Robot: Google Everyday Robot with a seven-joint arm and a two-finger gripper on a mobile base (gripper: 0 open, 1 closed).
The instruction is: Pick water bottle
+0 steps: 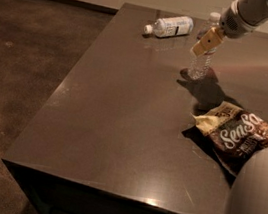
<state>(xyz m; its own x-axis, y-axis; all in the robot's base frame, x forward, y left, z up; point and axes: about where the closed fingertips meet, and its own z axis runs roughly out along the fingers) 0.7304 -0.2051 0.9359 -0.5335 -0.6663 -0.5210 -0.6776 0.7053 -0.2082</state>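
The water bottle (199, 66) stands upright on the dark table (124, 107), near its far right part. It is clear and ribbed, with a white cap. My gripper (207, 41) hangs from the arm at the top right. It sits right at the bottle's upper part and overlaps its label band in the camera view. Whether it touches the bottle does not show.
A second bottle (172, 26), wrapped in a pale label, lies on its side at the table's far edge. A brown snack bag (240, 136) lies at the right, close in front of the water bottle. A grey part of the robot (256, 199) fills the lower right corner.
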